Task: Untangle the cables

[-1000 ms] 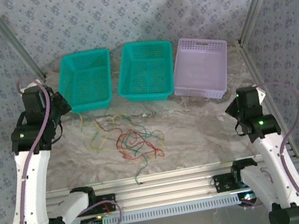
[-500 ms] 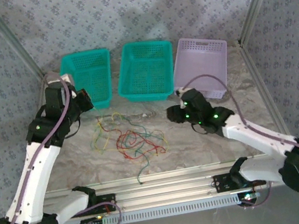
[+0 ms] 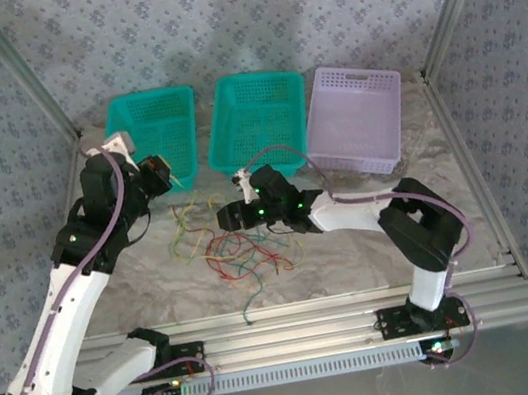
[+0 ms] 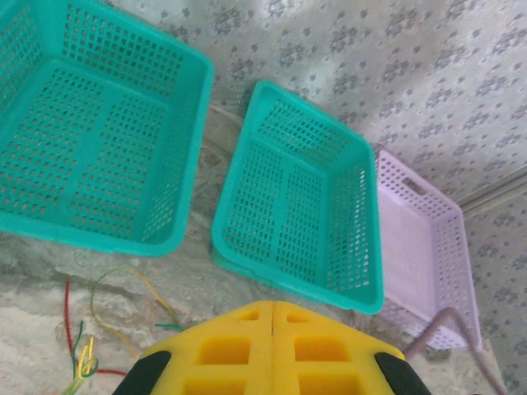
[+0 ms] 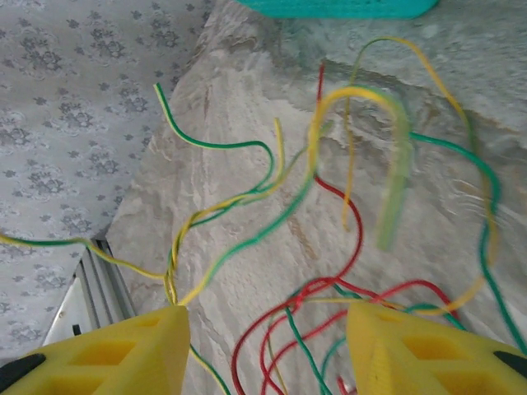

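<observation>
Over the cables [image 3: 240,250], right hand [image 5: 265,319] gapes; left hand [image 4: 272,309] closed on a thin yellow-green cable.

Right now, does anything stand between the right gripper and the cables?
Nothing visible does. The right gripper is open right at the cables, and loose wires show in the gap between its fingers.

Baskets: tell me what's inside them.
Left teal basket, middle teal basket and lilac basket all look empty. The left hand covers part of the left one's near side.

No text, label, brand, number or sign is legible anywhere.
</observation>
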Available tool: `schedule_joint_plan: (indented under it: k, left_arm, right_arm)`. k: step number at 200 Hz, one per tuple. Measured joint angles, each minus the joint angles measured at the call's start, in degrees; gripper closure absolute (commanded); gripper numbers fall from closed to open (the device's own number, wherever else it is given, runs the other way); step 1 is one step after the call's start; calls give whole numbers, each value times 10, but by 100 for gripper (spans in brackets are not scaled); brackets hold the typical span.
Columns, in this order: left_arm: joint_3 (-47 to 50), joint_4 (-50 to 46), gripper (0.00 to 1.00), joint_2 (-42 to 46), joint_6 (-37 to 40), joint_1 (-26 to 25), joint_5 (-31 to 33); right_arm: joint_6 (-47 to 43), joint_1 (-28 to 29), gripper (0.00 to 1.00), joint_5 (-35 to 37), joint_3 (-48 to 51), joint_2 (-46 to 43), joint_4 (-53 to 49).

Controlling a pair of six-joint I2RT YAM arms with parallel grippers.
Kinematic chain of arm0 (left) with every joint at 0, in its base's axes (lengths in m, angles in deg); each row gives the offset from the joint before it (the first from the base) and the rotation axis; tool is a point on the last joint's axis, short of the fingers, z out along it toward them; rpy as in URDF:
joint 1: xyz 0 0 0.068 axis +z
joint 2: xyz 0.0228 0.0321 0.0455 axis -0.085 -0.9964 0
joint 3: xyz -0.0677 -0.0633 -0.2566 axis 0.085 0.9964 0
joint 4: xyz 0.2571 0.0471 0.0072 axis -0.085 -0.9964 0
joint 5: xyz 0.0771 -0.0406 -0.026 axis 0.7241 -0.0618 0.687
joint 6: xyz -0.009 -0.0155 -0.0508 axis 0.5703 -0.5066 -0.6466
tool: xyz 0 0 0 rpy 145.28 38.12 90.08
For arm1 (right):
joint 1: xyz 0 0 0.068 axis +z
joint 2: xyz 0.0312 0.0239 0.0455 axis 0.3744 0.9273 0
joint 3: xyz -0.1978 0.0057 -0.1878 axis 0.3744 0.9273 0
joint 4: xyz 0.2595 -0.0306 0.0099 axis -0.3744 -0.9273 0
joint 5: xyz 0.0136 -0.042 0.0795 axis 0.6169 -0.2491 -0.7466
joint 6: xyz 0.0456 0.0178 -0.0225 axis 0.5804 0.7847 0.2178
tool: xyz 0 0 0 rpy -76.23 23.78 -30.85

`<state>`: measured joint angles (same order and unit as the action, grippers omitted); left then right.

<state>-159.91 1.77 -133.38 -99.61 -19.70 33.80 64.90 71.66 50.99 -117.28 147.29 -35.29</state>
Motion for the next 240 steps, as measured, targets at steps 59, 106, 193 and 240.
schedule_joint_plan:
  k: [59, 106, 193, 240]
  left_arm:
    - [7, 25, 100, 8, -13, -3, -7]
    - [7, 25, 100, 19, -12, -3, -7]
    - [7, 25, 100, 22, -10, -3, -6]
    - [7, 25, 100, 22, -9, -3, 0]
  right_arm:
    - [60, 43, 43, -25, -66, 67, 64]
    - [78, 12, 41, -7, -19, 58, 59]
    - [57, 15, 40, 21, 9, -20, 31]
    - [91, 20, 40, 6, 8, 40, 46]
